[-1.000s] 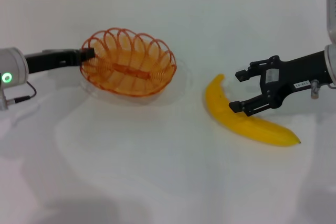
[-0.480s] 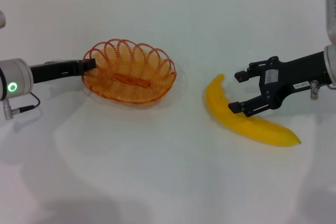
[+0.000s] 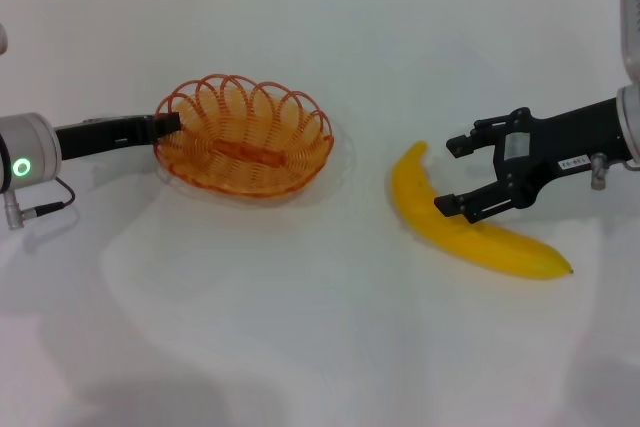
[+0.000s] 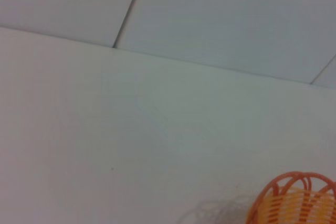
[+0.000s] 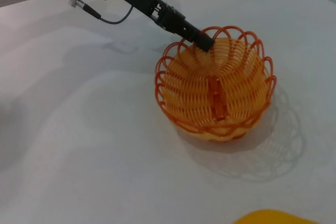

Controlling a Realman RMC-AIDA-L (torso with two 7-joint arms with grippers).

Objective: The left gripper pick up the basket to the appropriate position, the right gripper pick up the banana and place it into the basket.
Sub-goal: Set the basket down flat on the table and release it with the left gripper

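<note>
On the white tabletop (image 3: 300,327), the small oval orange basket of looped wire with a scalloped rim (image 3: 245,135) sits at about ten o'clock from the centre of the head view. The left gripper (image 3: 168,123), a black two-fingered claw on a slim black arm whose white-grey joint carries a lit green ring light (image 3: 21,166), reaches in from nine o'clock and meets the basket's rim at its nine o'clock edge. Its fingers are closed onto the rim wire there, pinching one of the loops; the right wrist view shows the same claw (image 5: 203,41) clamped on the rim of the basket (image 5: 215,90), whose bowl holds nothing but its own wire ribs. Whether the basket rests on the table or is raised just off it cannot be told; a faint shadow lies close beneath it. The left wrist view catches only a corner of the basket (image 4: 294,200) against the bare table and the pale wall panels (image 4: 231,19) behind.

The large smooth curved yellow banana with a small dark tip (image 3: 470,227) lies flat on the table at about four o'clock, well apart from the basket. The right gripper (image 3: 455,175), a black two-fingered claw with small white labels, comes in from three o'clock with its jaws spread wide; one finger hovers over the banana's middle and the other stands clear at its twelve o'clock side, gripping nothing.
</note>
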